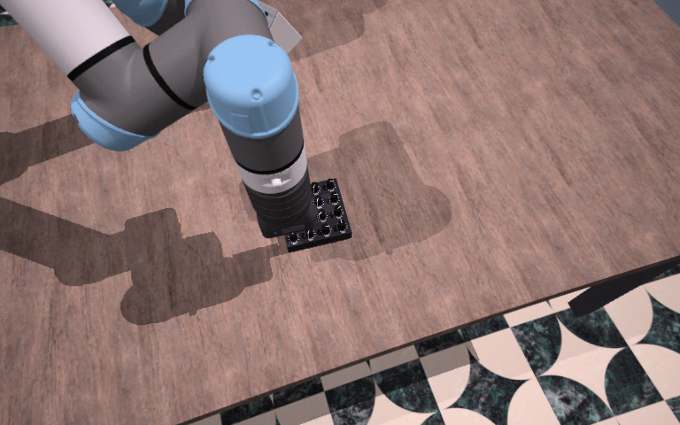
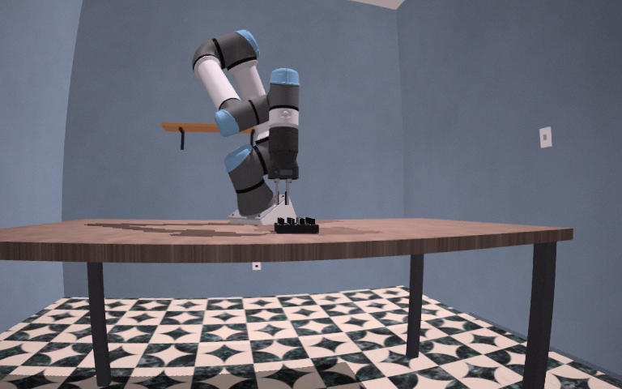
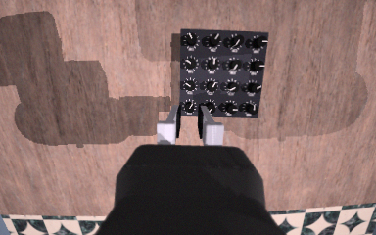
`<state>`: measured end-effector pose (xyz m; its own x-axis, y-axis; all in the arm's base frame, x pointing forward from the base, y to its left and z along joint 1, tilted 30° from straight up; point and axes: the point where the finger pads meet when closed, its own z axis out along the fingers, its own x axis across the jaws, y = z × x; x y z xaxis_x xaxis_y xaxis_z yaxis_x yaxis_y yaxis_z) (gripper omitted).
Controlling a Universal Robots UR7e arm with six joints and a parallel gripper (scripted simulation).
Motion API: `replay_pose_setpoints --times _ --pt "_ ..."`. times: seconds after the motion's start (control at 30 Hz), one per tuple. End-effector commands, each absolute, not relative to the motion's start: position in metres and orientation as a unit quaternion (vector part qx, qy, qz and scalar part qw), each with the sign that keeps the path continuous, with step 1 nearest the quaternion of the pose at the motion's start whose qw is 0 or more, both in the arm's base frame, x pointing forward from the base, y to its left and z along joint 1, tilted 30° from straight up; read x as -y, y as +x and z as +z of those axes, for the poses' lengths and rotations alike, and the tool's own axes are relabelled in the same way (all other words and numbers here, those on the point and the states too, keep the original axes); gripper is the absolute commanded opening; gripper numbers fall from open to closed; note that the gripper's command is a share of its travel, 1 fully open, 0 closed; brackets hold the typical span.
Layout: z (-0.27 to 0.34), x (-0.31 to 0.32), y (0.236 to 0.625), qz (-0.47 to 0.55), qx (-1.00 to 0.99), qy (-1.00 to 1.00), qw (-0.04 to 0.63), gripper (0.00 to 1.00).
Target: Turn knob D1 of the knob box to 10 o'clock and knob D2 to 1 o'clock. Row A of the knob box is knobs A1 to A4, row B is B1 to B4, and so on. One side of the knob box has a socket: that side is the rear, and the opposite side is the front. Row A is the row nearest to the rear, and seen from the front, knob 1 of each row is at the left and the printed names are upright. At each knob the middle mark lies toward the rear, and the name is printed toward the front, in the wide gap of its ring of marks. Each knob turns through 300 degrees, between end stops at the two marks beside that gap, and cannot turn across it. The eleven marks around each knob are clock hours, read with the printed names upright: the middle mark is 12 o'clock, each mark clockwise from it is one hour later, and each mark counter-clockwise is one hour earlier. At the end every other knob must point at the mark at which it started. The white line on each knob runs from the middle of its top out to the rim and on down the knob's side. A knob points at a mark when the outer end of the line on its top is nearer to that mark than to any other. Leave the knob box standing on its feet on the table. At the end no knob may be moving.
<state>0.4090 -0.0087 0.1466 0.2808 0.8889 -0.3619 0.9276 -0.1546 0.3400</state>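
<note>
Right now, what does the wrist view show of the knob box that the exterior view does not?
Only the wrist view shows all sixteen knob tops with their white lines on the knob box. Only the exterior view shows the gripper hanging clearly above the box, holding nothing, and the arm's base. Both show the box standing on the wooden table with the fingers parted.

A plain indoor room, more test space than home: smooth blue-grey walls [image 2: 458,114], a black-and-cream patterned tile floor [image 2: 284,330], a wood-grain table on dark legs [image 2: 412,238], a small wooden wall shelf [image 2: 192,126], a white wall plate [image 2: 545,136].
</note>
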Motion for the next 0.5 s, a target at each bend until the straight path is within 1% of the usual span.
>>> replay_pose_setpoints --times 0.0,0.47 --pt "0.142 0.011 0.411 -0.038 -0.598 0.759 0.254 0.46" --pt "0.129 0.017 0.414 -0.038 -0.598 0.759 0.254 0.46"
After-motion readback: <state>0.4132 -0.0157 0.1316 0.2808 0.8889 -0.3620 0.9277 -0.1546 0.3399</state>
